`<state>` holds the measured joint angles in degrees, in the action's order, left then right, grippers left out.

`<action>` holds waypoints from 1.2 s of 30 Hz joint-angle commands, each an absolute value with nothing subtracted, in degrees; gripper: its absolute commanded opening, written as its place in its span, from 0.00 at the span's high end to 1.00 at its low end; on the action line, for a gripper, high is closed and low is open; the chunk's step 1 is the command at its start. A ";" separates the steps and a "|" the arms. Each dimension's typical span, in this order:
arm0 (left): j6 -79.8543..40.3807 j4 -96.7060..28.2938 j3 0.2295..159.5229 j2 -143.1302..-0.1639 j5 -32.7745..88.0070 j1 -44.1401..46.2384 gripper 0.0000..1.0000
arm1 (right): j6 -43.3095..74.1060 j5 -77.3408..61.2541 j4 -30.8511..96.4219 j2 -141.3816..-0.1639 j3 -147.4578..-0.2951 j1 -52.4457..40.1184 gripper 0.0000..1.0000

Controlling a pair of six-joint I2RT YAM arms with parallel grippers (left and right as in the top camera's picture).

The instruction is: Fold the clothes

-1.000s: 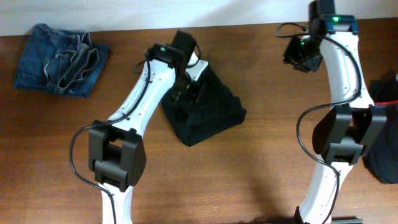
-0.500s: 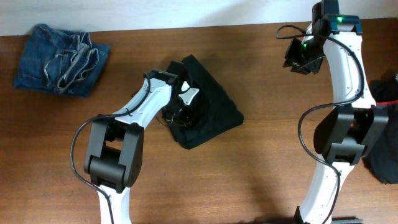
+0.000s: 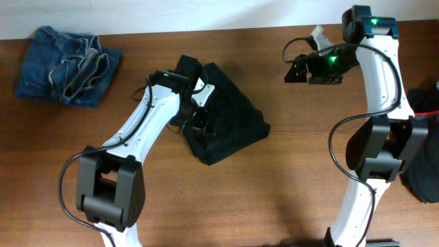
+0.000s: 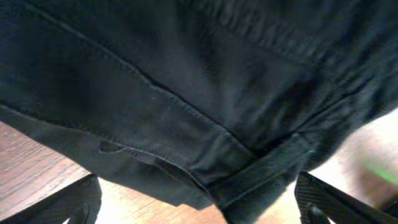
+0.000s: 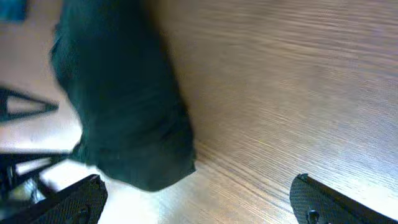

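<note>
The black trousers [image 3: 230, 123] lie as a folded wedge-shaped bundle in the middle of the table. My left gripper [image 3: 199, 112] hovers over the bundle's left edge. In the left wrist view the black trousers [image 4: 186, 81] fill the frame, and the left gripper [image 4: 199, 208] is open, its fingers [image 4: 68, 205] wide apart and holding nothing. A hem corner hangs between them. My right gripper [image 3: 293, 70] is up at the back right, pointing left, apart from the bundle. In its wrist view the right gripper [image 5: 199, 202] is open over bare wood, with the trousers [image 5: 124, 106] ahead at the left.
Folded blue jeans [image 3: 65, 65] sit at the table's back left corner. A dark garment [image 3: 425, 178] with a reddish band [image 3: 426, 103] lies at the right edge, beside the right arm's base. The wall runs along the far edge of the table.
My left gripper has opened and let go of the black trousers, pulling back toward the bundle's left edge. The right gripper opened wide and swung left toward the bundle.
</note>
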<state>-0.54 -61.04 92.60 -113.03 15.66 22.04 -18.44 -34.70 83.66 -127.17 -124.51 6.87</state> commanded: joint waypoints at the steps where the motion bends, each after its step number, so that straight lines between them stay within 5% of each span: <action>1: -5.67 -61.06 93.21 -112.05 13.15 20.62 0.01 | -29.87 -40.51 83.94 -128.20 -121.60 4.29 0.01; 14: -17.04 -59.99 91.59 -113.32 12.86 16.32 0.01 | -37.69 -43.94 79.37 -135.44 -118.65 -5.37 0.01; 36: -25.69 -43.86 77.01 -113.67 17.69 14.06 0.01 | -37.45 -52.10 75.64 -143.74 -118.65 -6.09 0.01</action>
